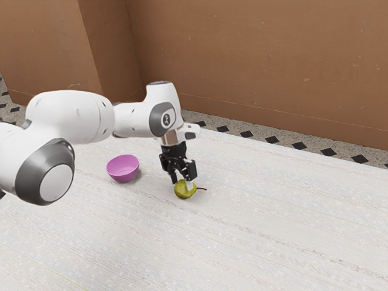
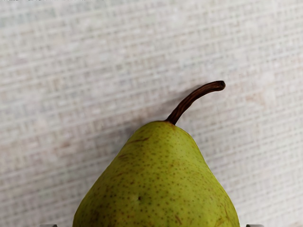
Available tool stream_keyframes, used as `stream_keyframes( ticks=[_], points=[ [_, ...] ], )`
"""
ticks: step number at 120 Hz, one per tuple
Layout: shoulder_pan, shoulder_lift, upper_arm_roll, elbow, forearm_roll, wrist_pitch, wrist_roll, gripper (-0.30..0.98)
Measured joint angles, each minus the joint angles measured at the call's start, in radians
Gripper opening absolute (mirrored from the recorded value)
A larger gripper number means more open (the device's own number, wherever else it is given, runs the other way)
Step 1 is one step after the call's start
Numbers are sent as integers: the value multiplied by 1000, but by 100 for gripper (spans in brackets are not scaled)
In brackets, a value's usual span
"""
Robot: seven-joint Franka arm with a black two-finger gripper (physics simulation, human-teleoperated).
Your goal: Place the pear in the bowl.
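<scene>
The exterior view shows a bowl — the wrist, speckled pear

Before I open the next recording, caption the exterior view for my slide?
Franka arm with its tool down at the green pear, a magenta bowl standing apart on the pale tabletop.

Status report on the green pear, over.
Black two-finger tool open, around the green pear. Pear on whitish table, outside the round magenta bowl. No obstruction seen between them.
</scene>
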Motion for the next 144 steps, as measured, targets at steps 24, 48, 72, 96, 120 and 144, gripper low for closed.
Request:
stream_keyframes(
  ticks=[24, 48, 72, 96, 120, 144],
  points=[
    [0, 10, 0, -10, -32, 41, -6, 51],
    [-2, 11, -1, -38, -38, 56, -9, 52],
    [-1, 11, -2, -35, -38, 63, -12, 48],
    [-1, 16, -2, -33, -38, 67, -15, 41],
    [-3, 2, 5, -32, -26, 71, -22, 28],
    [-5, -38, 20, -35, -7, 76, -35, 15]
  ],
)
